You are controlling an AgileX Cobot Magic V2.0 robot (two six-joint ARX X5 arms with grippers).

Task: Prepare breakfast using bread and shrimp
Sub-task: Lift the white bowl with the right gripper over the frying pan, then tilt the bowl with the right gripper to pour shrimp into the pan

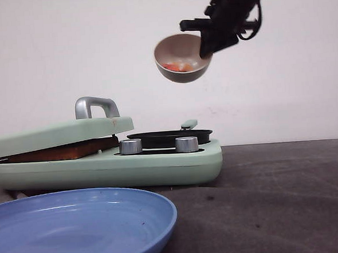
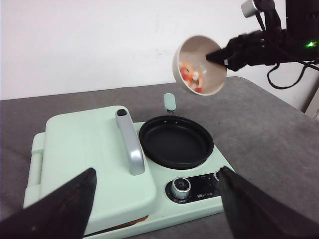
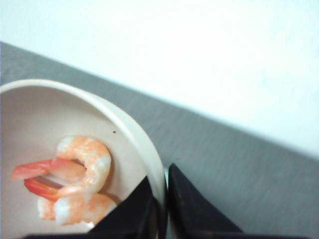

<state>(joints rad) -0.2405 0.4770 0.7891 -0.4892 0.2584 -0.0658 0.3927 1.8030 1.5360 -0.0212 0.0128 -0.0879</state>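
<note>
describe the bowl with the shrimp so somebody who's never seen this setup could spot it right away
Start at the mint-green breakfast maker on the dark table and find its round black pan. Up in the air above that pan, the right gripper pinches the rim of a small beige bowl, tilted, with orange-pink shrimp inside. It is the only dish off the table; the blue plate lies flat in front.

Tilted bowl [image 2: 202,67] of shrimp [image 2: 192,76] above pan [image 2: 176,142]

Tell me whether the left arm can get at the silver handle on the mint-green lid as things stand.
Probably yes. The left gripper is open, and the curved silver handle shows beyond it with nothing between them. The right gripper holds the tilted beige bowl high above the round black pan, out of the path.
</note>
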